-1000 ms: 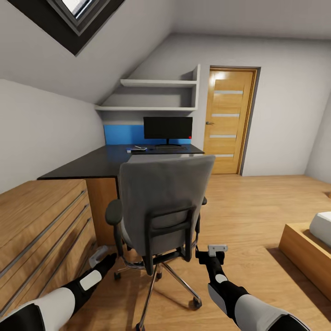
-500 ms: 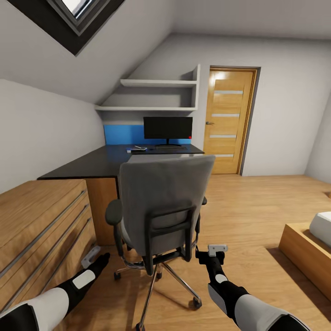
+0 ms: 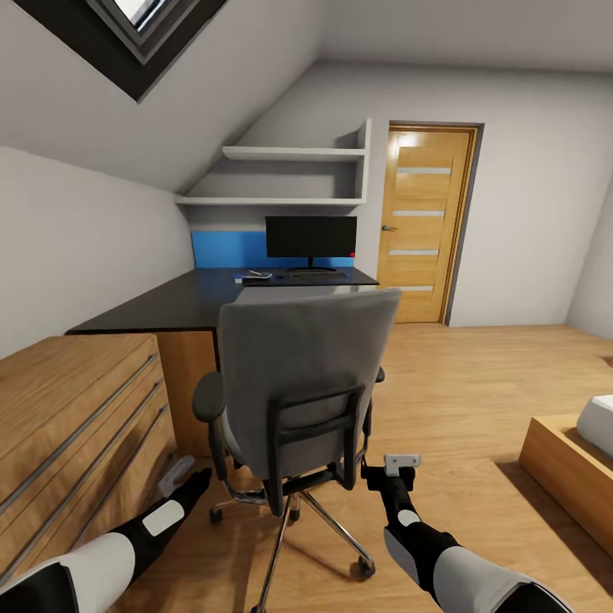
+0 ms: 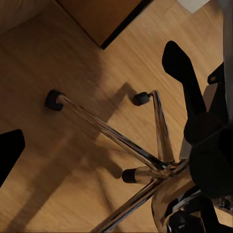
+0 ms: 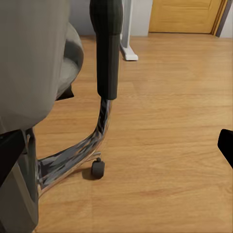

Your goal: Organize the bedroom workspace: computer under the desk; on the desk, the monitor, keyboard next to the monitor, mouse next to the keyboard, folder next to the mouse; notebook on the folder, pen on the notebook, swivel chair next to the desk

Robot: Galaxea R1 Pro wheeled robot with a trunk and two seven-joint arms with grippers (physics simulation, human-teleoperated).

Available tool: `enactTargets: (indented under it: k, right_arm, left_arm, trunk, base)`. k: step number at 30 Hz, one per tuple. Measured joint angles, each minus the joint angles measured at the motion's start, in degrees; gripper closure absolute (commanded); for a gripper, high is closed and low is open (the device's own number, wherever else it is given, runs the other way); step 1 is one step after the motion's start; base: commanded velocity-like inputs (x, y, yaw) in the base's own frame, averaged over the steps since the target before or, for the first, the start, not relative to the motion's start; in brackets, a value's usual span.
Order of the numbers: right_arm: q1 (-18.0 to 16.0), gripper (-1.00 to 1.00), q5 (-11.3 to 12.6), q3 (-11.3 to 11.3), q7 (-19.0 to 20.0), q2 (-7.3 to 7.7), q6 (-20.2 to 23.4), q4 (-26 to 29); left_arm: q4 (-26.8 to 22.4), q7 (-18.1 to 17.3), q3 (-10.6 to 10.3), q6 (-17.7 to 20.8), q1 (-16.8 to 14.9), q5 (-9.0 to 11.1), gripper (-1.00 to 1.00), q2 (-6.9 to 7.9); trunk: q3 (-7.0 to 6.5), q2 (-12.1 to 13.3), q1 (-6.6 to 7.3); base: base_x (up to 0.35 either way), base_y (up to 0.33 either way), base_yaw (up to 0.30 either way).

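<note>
Directly ahead of both arms stands the swivel chair (image 3: 298, 383), its grey back turned toward the robot and its chrome five-star base on the wood floor (image 3: 477, 383). The left end effector (image 3: 180, 473) hangs low beside the chair's left side, near the base and just off the light-wood drawer chest (image 3: 77, 417); its wrist view looks down on the chrome spokes and castors (image 4: 54, 99), with one dark finger (image 4: 8, 150) at the frame edge, and how far it is open I cannot tell. It holds nothing that shows. The right end effector (image 3: 400, 466) sits low beside the chair's right rear, apart from the seat frame. Its wrist view looks along the chair's black armrest (image 5: 108, 46) and curved chrome support, one castor (image 5: 97, 168) below; dark finger parts show at both frame edges with bare floor between them, so it looks open and empty.

Beyond the chair, well away from both end effectors, is the counter (image 3: 204, 298) with its glossy black top. At its far end stands the monitor (image 3: 311, 238), upright, a red dot at its lower right corner, with the keyboard (image 3: 317, 274) just in front of it. Left of the keyboard lie small flat items (image 3: 254, 276), too small to tell apart. Behind them is a blue wall panel (image 3: 226, 249); the oak door (image 3: 426, 223) stands to the right.
</note>
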State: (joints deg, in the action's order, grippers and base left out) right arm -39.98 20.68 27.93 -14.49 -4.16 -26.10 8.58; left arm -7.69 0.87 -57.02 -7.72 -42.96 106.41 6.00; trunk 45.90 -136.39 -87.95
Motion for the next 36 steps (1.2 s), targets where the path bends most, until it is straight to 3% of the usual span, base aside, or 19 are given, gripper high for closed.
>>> enactTargets:
  k: [3,7,16,24,36]
  right_arm:
    - [0.06,-1.0,0.02,0.03,0.0,0.0,-0.08,-0.16]
    - [0.12,-1.0,0.1,0.1,-0.02,0.13,-0.38,-0.27]
    - [0.12,-1.0,0.09,0.13,0.0,0.12,-0.43,-0.28]
    - [0.12,-1.0,0.09,0.14,0.0,0.12,-0.44,-0.28]
    - [0.13,-1.0,0.09,0.15,-0.01,0.13,-0.45,-0.27]
  left_arm:
    - [0.08,0.13,1.23,0.02,-0.01,-0.09,-1.0,-0.5]
    - [0.0,0.0,0.96,0.04,0.0,0.0,-1.0,-1.23]
    - [0.0,0.0,0.99,0.04,0.0,-0.17,-1.0,-1.3]
    - [0.0,0.03,1.0,0.04,0.0,-0.77,-1.0,-1.3]
    - [0.05,0.17,1.11,0.06,0.0,-0.73,-1.0,-1.33]
  trunk:
    - [0.0,0.0,0.0]
    - [0.0,0.0,0.0]
    - [0.0,0.0,0.01]
    - [-0.01,0.0,0.02]
    - [-0.69,0.0,0.0]
  base:
    - [0.0,0.0,0.0]
    - [0.0,0.0,0.0]
    - [0.018,0.0,0.0]
    - [0.204,0.0,-0.01]
    - [0.016,0.0,-0.15]
